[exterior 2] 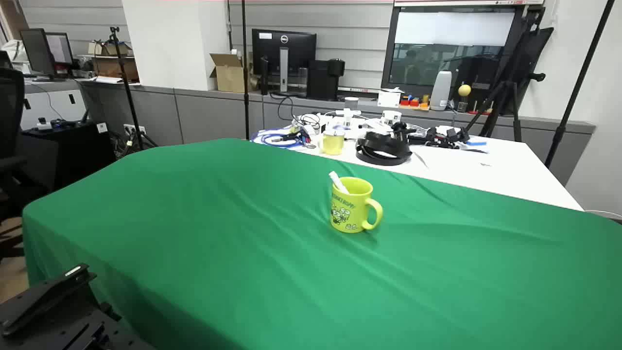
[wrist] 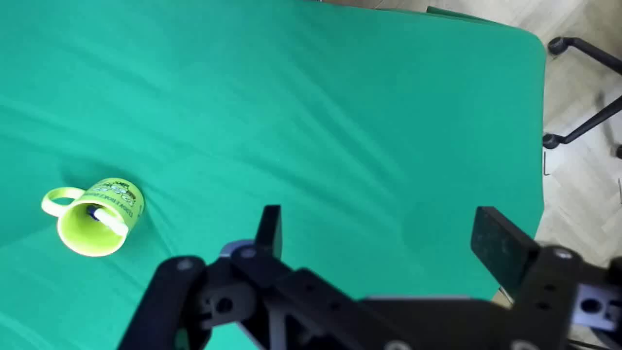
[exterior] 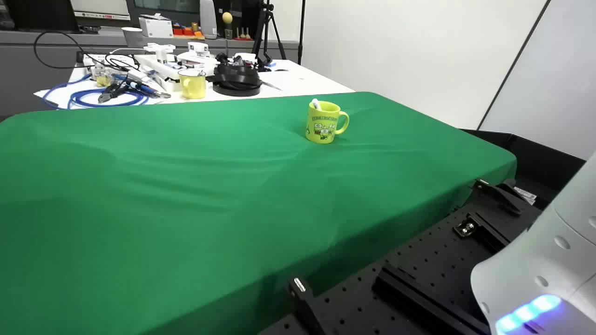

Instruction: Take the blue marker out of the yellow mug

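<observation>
Blue-ended white marker [exterior: 316,104] leans in upright glossy yellow-green loop-handled mug [exterior: 320,125], in an exterior view; green cloth [exterior: 186,209] spreads all round, far edge nearest | in an exterior view: cloth meets cluttered white table [exterior 2: 515,170], grey panelled wall [exterior 2: 354,29] behind | wrist view: black two-fingered gripper [wrist: 379,232] parted wide above cloth, mug well apart.

In both exterior views we look obliquely down over the cloth [exterior: 195,200] to the white table [exterior 2: 495,172], sharing the mug [exterior: 322,124]. In an exterior view, the arm [exterior: 540,265] is close at four o'clock; in an exterior view, a chair [exterior 2: 8,126] is at nine, the mug slightly larger. In the wrist view we face steeply down past the gripper [wrist: 384,233], sharing cloth and mug.
</observation>
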Motion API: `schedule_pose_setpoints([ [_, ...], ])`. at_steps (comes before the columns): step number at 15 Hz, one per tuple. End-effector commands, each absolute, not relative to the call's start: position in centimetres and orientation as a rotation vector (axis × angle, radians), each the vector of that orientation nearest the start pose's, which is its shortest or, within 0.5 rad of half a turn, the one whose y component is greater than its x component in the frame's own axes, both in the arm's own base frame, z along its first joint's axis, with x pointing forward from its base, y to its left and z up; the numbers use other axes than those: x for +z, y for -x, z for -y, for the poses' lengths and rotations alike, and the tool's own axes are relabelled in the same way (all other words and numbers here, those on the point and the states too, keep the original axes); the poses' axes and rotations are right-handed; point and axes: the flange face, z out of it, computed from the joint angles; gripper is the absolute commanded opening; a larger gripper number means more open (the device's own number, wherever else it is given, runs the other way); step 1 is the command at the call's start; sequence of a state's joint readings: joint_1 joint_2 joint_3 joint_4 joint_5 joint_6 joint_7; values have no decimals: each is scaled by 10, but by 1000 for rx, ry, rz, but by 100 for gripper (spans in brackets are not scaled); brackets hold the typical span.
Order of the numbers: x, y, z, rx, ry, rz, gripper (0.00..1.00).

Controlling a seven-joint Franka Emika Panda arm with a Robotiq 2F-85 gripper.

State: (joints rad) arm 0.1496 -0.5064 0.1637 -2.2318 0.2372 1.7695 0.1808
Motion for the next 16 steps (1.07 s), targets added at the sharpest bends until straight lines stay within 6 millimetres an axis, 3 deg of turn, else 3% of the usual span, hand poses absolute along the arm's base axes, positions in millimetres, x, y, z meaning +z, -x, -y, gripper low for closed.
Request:
schedule_pose_setpoints([
  [1, 567, -377, -155, -5, 2980, 107, 100],
  [12, 567, -377, -155, -6, 2980, 107, 100],
  [16, 562, -425, -112, 6, 2995, -100, 100],
])
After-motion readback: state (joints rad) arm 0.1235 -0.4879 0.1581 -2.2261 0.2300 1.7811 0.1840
